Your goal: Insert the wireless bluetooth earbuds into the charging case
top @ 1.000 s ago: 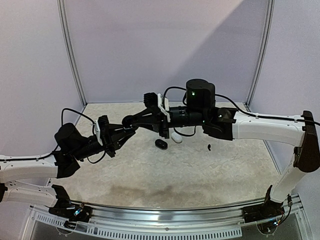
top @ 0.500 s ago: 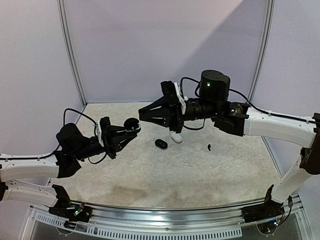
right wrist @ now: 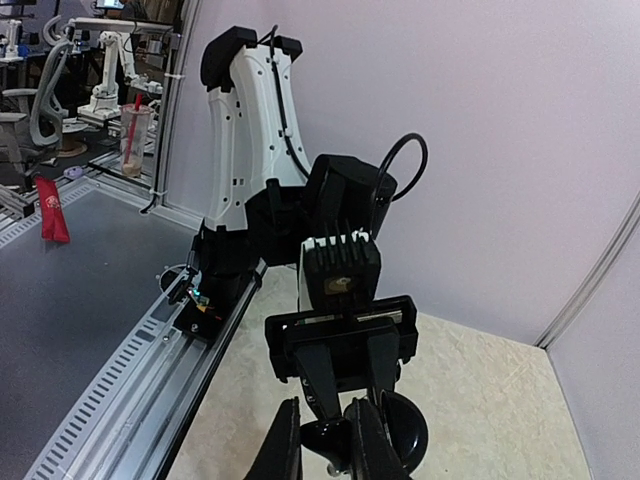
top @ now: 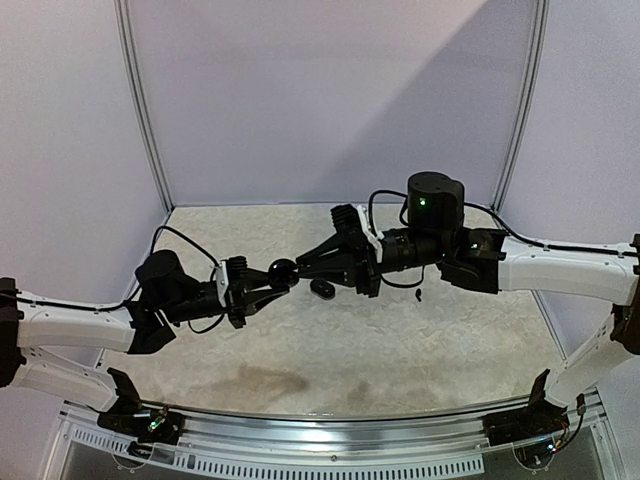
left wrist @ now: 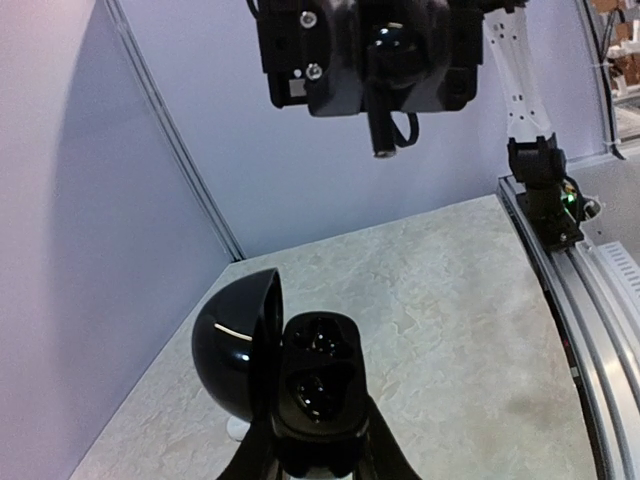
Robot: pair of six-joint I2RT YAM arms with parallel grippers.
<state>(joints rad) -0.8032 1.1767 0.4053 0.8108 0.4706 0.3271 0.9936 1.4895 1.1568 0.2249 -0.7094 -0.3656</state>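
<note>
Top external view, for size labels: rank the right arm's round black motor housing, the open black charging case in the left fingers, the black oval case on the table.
1. Round black motor housing.
2=. Open black charging case, black oval case: alike; held one raised, nearer camera.

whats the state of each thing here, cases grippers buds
case: open, lid flipped back, held up off the table
left gripper: shut on case
right gripper: fingers close together, tips right at the open case; can't tell if it holds a bud
second case: black, closed, lying on the table
bud: black, loose on the table, not in a case
</note>
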